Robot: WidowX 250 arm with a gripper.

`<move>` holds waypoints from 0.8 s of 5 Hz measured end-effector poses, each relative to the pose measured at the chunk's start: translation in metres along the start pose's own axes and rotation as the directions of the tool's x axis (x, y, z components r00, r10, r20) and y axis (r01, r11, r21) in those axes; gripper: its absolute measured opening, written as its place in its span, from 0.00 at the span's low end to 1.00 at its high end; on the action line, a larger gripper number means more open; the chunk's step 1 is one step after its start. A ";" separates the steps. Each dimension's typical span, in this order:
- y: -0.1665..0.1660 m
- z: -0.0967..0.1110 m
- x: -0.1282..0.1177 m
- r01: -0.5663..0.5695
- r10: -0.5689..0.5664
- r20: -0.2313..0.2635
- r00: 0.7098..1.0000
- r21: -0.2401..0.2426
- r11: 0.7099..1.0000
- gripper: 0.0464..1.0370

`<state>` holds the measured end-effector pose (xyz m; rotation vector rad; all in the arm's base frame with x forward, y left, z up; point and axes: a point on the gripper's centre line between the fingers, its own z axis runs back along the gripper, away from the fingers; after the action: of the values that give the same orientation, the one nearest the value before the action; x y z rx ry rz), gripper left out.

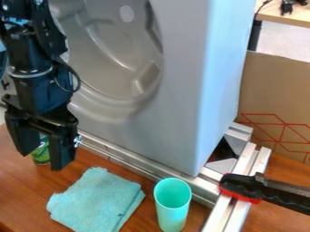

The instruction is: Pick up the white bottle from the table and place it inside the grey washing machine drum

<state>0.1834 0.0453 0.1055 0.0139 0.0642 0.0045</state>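
The black gripper (41, 159) hangs at the left over the wooden table, pointing down, its two fingers apart. A green can (41, 153) shows through the gap between them; whether it stands between the fingers or behind them I cannot tell. To the right of the gripper and nearer the camera lies a folded turquoise cloth (95, 200). Beside the cloth, a turquoise cup (172, 206) stands upright with its mouth up, apart from the gripper.
A large grey moulded housing stands on the table, just right of the arm. Metal rails (130, 162) run along its foot. A black and red clamp (248, 186) sits on the rails at right. A cardboard sheet (275, 86) stands behind.
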 end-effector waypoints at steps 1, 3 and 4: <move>-0.001 -0.003 -0.002 -0.002 0.002 -0.015 1.000 -0.005 1.000 0.97; -0.073 0.005 -0.014 0.155 -0.155 0.010 0.988 -0.040 0.987 0.97; -0.105 -0.011 -0.018 0.226 -0.227 -0.064 0.972 -0.026 0.974 0.97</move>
<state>0.1651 -0.0594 0.0941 -0.0118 0.1322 -0.2233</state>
